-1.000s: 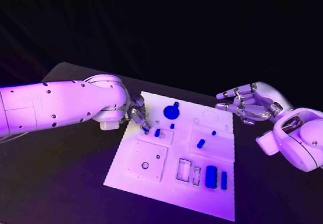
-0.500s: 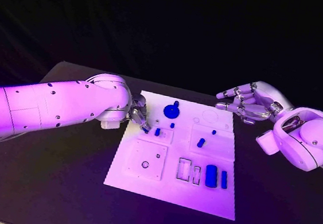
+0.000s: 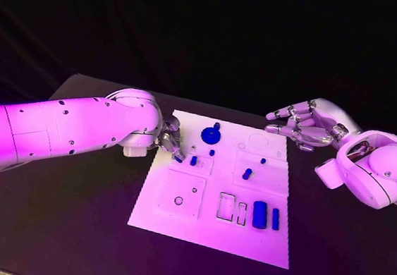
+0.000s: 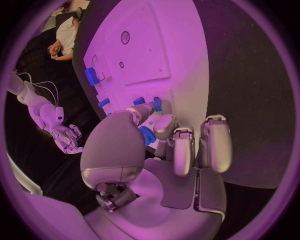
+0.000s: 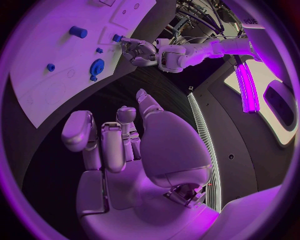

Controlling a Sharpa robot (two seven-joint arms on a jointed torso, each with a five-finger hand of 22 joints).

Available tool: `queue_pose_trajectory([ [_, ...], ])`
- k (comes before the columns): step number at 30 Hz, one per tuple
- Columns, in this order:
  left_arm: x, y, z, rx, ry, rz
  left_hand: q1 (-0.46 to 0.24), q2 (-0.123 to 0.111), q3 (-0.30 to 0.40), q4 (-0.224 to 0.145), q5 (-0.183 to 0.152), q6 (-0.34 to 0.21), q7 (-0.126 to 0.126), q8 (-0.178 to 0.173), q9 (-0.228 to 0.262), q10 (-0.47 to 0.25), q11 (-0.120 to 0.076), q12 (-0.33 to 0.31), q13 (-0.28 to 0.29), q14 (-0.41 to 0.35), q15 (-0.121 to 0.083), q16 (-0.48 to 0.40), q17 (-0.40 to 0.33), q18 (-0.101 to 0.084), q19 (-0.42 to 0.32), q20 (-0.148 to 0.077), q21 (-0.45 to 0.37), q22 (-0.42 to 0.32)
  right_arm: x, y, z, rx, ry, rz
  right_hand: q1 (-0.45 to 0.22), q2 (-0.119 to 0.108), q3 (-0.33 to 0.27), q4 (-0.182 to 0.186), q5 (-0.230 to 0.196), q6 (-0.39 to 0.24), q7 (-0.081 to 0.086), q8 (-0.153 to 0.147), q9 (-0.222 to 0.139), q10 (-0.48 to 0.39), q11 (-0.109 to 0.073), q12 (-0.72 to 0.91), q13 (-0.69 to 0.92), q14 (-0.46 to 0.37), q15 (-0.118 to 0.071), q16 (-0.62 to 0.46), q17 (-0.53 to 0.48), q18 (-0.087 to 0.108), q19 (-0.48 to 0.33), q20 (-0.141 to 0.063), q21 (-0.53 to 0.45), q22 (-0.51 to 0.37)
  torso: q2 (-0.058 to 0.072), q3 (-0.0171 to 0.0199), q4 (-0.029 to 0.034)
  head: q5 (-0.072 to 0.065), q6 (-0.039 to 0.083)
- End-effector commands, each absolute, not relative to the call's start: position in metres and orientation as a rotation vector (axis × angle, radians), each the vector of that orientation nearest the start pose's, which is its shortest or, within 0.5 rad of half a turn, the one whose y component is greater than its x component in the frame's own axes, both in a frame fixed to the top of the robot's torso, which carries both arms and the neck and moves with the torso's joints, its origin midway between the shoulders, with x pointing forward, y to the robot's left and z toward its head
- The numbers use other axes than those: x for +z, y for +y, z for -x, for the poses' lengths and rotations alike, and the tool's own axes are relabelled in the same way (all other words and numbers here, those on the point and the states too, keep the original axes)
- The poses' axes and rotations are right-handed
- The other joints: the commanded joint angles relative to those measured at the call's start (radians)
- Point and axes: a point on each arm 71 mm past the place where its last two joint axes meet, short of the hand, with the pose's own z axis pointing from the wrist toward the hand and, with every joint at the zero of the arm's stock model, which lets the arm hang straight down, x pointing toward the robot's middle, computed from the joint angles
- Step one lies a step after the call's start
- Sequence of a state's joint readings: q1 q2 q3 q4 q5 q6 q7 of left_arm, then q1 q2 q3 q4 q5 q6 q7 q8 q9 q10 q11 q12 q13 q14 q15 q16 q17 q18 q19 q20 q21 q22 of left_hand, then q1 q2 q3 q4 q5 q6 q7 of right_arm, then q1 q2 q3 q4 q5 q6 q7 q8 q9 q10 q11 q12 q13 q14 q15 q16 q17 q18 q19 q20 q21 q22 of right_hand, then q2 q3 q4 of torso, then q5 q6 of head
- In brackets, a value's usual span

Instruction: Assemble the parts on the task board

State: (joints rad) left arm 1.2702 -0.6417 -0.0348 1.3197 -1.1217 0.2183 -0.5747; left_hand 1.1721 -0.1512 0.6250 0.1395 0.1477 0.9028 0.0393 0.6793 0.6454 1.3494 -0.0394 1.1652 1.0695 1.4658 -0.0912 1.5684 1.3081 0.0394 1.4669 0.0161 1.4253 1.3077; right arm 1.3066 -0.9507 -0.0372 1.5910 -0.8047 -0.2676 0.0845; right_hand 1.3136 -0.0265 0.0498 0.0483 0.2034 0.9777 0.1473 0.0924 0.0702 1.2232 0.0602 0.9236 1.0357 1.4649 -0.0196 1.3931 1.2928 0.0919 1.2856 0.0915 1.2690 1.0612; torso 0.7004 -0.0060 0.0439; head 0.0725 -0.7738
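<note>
The white task board (image 3: 205,233) lies mid-table. On it are a round blue wheel-shaped part (image 3: 211,137), a blue peg (image 3: 247,176), several smaller blue parts, and two long blue parts (image 3: 260,216) near its right edge. My left hand (image 3: 170,140) is at the board's left edge, its fingers curled over a small blue part (image 3: 192,161). In the left wrist view that hand (image 4: 156,140) pinches a small blue part (image 4: 147,135) between thumb and finger just above the board (image 4: 181,50). My right hand (image 3: 304,124) hovers past the board's far right corner, fingers partly curled, holding nothing.
The black table (image 3: 59,229) surrounds the board, with bare room in front and on both sides. In the right wrist view, beyond my right hand (image 5: 119,145), the board (image 5: 37,85) carries the wheel-shaped part (image 5: 97,66) and a blue cylinder (image 5: 78,31); my left hand (image 5: 140,50) works at its edge.
My left arm has edged slightly toward the board. The right hand and the parts on the board stay where they were.
</note>
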Motion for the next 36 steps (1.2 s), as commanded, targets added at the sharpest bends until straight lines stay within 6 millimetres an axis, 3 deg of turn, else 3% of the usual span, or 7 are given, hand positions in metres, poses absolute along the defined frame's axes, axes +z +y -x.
queue_pose_trajectory([
  [1, -0.2107, 0.1772, -0.5189, -0.272, 2.362, 0.072, -0.010, 0.004, 0.121, -0.121, 0.001, 0.012, -0.009, 0.004, -0.001, 0.007, -0.001, -0.001, -0.001, 0.105, -0.005, 0.002, 0.263, -0.003, 0.060, -0.006, 0.005, 0.146, -0.1298, -0.2295, -0.4865, 1.082, 1.676, -0.321, 0.002, 0.011, -0.005, -0.001, 0.006, -0.004, 0.000, 0.003, -0.001, -0.008, -0.001, -0.006, -0.001, 0.043, 0.003, -0.004, -0.001, 0.016, -0.004, -0.001, -0.006, -0.001, 0.000, -0.0002, 0.0005, 0.000, 0.000],
  [24, -0.2135, 0.1730, -0.5230, -0.259, 2.379, 0.098, -0.065, 0.033, 0.097, -0.090, 0.000, 0.032, -0.019, 0.021, -0.004, 0.017, -0.009, 0.001, 0.000, 0.105, -0.011, 0.002, 0.263, -0.006, 0.064, -0.011, 0.014, 0.156, -0.1298, -0.2294, -0.4863, 1.082, 1.677, -0.320, 0.002, 0.011, -0.005, -0.001, 0.006, -0.004, 0.000, 0.003, -0.001, -0.008, -0.001, -0.006, -0.001, 0.043, 0.003, -0.004, -0.001, 0.016, -0.004, -0.001, -0.006, -0.001, 0.000, -0.0002, 0.0002, -0.001, -0.003],
  [31, -0.2167, 0.1703, -0.5232, -0.253, 2.395, 0.100, -0.089, 0.025, 0.072, -0.083, -0.001, 0.042, -0.026, 0.026, -0.006, 0.023, -0.013, 0.006, 0.004, 0.105, -0.013, 0.002, 0.263, -0.008, 0.068, -0.012, 0.025, 0.165, -0.1297, -0.2286, -0.4860, 1.084, 1.677, -0.318, 0.005, 0.014, -0.009, 0.000, 0.006, -0.004, 0.000, 0.004, -0.001, -0.010, -0.001, -0.007, -0.004, 0.042, 0.003, -0.007, -0.004, 0.017, -0.005, 0.000, -0.010, -0.005, 0.000, 0.0011, -0.0017, 0.000, -0.004],
  [36, -0.2180, 0.1703, -0.5229, -0.244, 2.408, 0.096, -0.108, 0.013, 0.048, -0.080, -0.002, 0.049, -0.030, 0.028, -0.009, 0.027, -0.016, 0.009, 0.007, 0.105, -0.016, 0.002, 0.263, -0.009, 0.069, -0.014, 0.028, 0.168, -0.1295, -0.2284, -0.4858, 1.087, 1.676, -0.316, 0.005, 0.014, -0.009, 0.000, 0.006, -0.004, 0.000, 0.004, -0.001, -0.010, -0.001, -0.007, -0.004, 0.042, 0.003, -0.007, -0.004, 0.017, -0.005, 0.000, -0.010, -0.005, 0.000, -0.0003, 0.0004, -0.002, -0.003],
])
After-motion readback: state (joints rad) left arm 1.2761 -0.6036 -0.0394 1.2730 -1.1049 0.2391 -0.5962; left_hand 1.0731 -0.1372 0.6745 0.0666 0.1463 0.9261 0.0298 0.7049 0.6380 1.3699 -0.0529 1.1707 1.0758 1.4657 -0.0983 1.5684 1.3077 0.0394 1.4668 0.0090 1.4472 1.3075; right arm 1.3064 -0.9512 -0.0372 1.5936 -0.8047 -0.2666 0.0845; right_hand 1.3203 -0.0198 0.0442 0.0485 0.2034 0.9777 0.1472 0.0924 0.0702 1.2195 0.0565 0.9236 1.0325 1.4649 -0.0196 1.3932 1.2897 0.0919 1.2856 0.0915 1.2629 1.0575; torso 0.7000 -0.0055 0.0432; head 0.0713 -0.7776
